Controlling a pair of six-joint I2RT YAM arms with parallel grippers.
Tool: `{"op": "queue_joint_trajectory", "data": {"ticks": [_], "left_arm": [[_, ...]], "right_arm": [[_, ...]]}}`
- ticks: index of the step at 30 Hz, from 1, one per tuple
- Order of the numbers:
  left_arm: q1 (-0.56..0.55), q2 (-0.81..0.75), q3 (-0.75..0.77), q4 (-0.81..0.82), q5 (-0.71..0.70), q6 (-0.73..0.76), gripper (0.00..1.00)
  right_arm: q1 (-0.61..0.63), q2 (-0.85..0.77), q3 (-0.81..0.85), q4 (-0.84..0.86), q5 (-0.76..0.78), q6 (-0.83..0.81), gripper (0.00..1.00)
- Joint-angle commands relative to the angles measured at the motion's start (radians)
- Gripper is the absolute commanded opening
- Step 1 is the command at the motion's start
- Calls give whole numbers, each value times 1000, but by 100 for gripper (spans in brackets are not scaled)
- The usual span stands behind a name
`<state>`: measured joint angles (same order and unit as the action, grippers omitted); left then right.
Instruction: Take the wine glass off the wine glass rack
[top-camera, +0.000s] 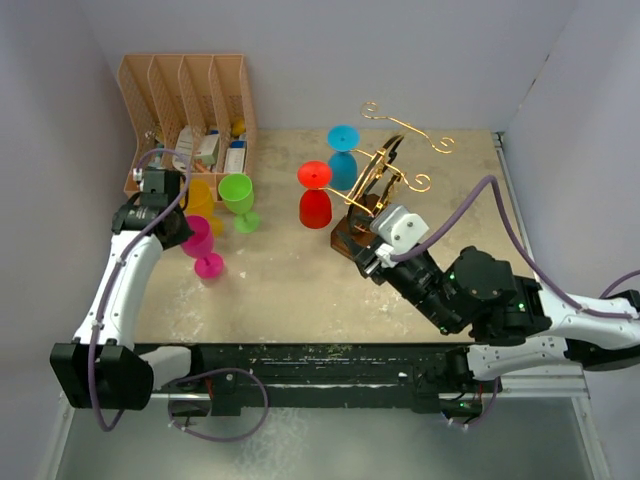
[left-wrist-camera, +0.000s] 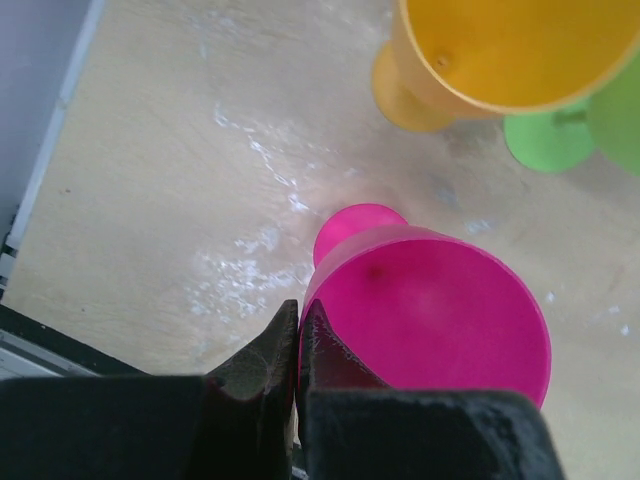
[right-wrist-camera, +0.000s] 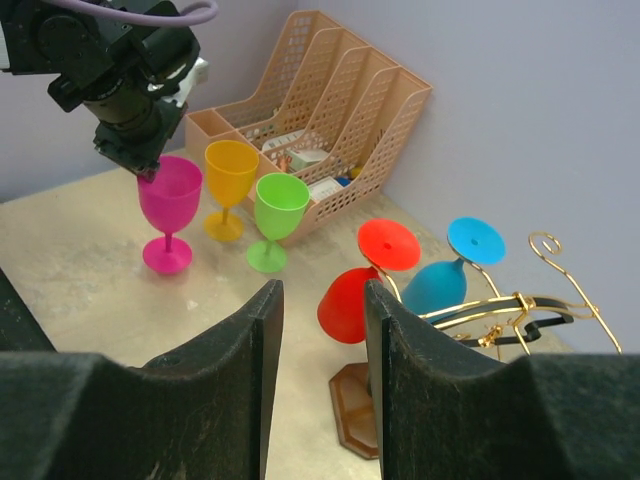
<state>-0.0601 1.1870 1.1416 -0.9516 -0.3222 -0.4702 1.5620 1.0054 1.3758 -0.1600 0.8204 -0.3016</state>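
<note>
Glasses number five: a pink glass (top-camera: 198, 238), an orange glass (top-camera: 203, 198) and a green glass (top-camera: 237, 190) stand upright on the table (top-camera: 290, 290) at the left, while a red glass (top-camera: 315, 205) and a blue glass (top-camera: 343, 165) hang from the single wine glass rack (top-camera: 385, 175). One tan slotted organizer (top-camera: 185, 100) sits in the far left corner.

Both hanging glasses point bowl-down with the round foot on top. In the right wrist view their stems lean, with the foot up and to the right and the mouth down and to the left. The red one hangs on the rack's left side, a little nearer than the blue.

The right gripper (right-wrist-camera: 320, 300) is partly open with nothing between its fingers. The red glass shows just beyond the gap, apart from both fingers. The left gripper (left-wrist-camera: 299, 312) is pressed closed at the pink glass's near rim; whether it pinches the wall I cannot tell.
</note>
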Motion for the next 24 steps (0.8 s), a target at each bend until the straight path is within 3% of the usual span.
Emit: {"op": "queue_joint_trajectory", "data": {"ticks": [1, 13, 24], "left_arm": [[67, 30, 10, 99, 14, 43, 0], [198, 83, 28, 188, 22, 18, 0], [207, 129, 29, 235, 46, 2, 0]], "right_arm": [[-3, -29, -12, 40, 22, 25, 40], [-4, -78, -25, 24, 44, 18, 40], [-3, -126, -36, 13, 67, 13, 39]]}}
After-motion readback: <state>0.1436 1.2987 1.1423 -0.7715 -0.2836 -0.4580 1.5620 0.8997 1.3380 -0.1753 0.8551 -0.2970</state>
